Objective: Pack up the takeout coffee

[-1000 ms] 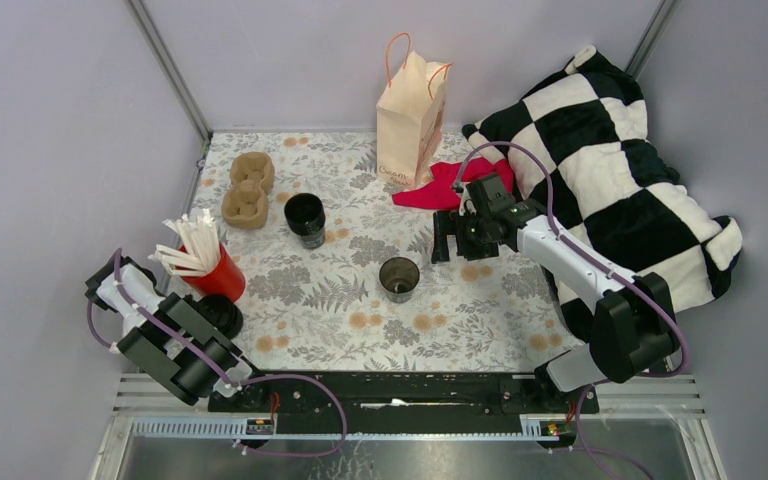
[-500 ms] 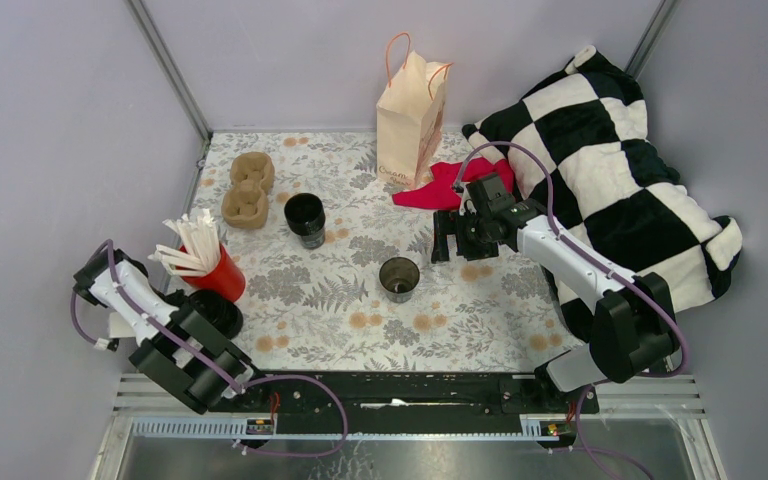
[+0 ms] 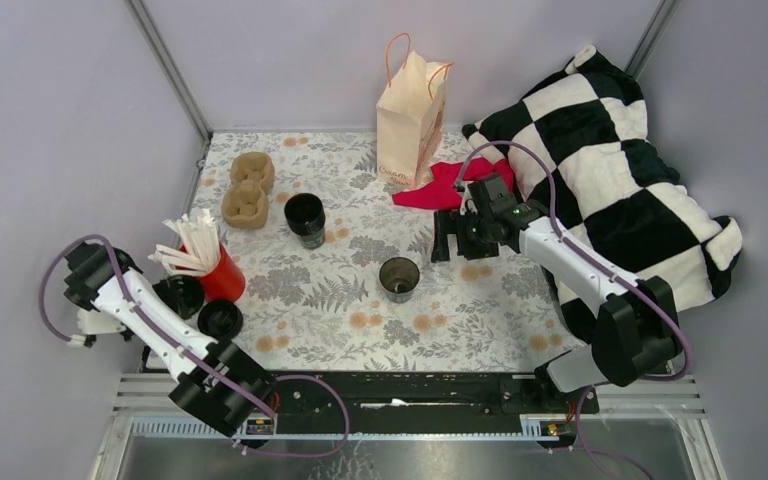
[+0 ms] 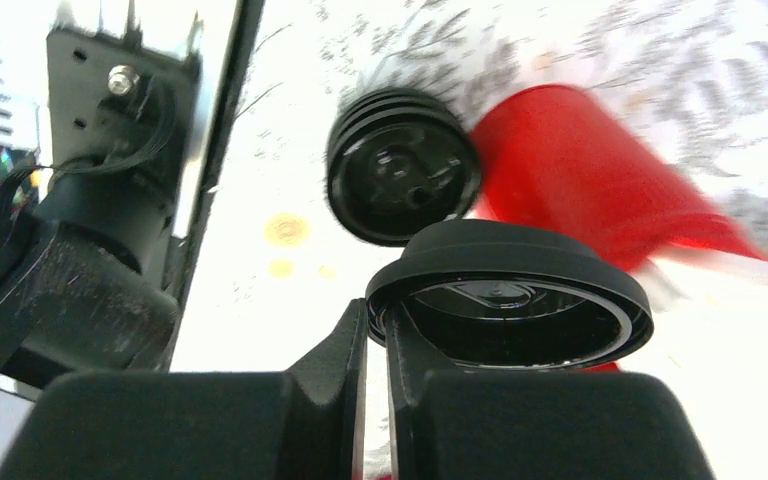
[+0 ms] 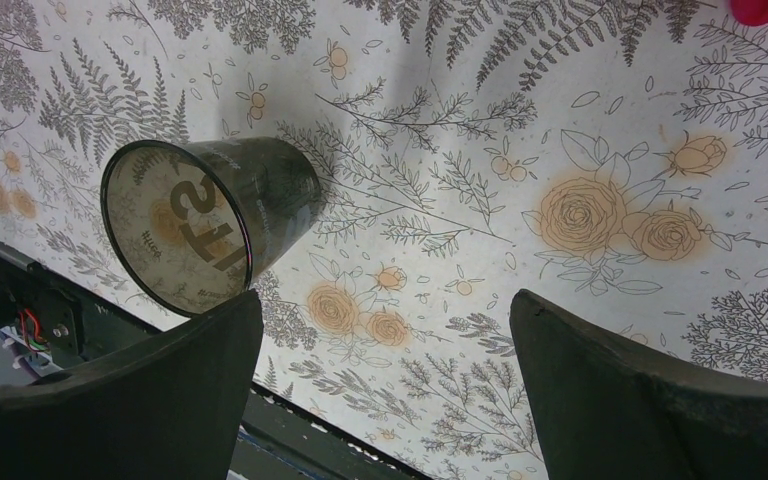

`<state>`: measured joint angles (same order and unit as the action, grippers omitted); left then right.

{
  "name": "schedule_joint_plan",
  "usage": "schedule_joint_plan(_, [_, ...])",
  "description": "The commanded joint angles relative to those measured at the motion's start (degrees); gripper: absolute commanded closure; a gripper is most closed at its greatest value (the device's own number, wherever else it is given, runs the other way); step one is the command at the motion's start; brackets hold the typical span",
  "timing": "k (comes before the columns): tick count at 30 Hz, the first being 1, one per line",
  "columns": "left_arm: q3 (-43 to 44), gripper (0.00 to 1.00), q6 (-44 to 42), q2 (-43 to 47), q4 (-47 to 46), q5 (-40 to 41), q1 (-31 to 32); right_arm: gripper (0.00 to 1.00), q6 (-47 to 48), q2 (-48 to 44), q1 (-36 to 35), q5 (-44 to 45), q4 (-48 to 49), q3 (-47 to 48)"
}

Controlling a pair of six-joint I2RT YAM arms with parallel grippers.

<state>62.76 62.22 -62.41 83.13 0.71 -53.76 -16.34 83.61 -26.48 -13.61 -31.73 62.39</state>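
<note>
Two small dark see-through cups stand open with no lid on, one at mid-left (image 3: pixel 305 218) and one in the centre (image 3: pixel 399 277). The centre cup also shows in the right wrist view (image 5: pixel 210 220), left of my fingers. My left gripper (image 3: pixel 176 298) is shut on the rim of a round black lid (image 4: pixel 520 300) and holds it above the mat beside the red cup of straws (image 3: pixel 222 275). A stack of black lids (image 3: pixel 220 318) sits just below it (image 4: pixel 400 180). My right gripper (image 3: pixel 457 238) is open and empty (image 5: pixel 382 315), to the right of the centre cup.
A paper bag (image 3: pixel 412 118) stands at the back with a red cloth (image 3: pixel 450 185) beside it. A brown cardboard cup tray (image 3: pixel 247 188) lies at the back left. A black-and-white checkered pillow (image 3: pixel 610 160) fills the right side.
My left arm has swung out to the left and lifted a black lid off the stack; the lid now hangs beside the red cup. The right arm has not moved.
</note>
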Motion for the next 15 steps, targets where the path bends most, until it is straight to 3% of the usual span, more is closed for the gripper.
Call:
schedule_joint_plan(1, [7.89, 1.00, -0.94, 3.18, -2.46, 1.51, -0.48, 0.00, 0.66, -3.20, -0.81, 0.94, 0.51, 0.12])
schedule_joint_plan(5, [13.25, 1.00, -6.23, 5.06, -10.50, -7.10, -0.48, 0.00, 1.74, -3.63, -1.89, 3.54, -0.87, 1.51])
schedule_joint_plan(11, [17.57, 1.00, -15.38, 5.84, -23.45, -26.28, 0.70, 0.00, 2.83, -3.62, -3.18, 7.24, -2.69, 5.27])
schedule_joint_plan(15, [20.45, 1.00, -16.04, 5.03, -31.94, -26.35, 14.93, 0.00, 3.27, -3.97, -3.22, 8.09, -3.96, 7.01])
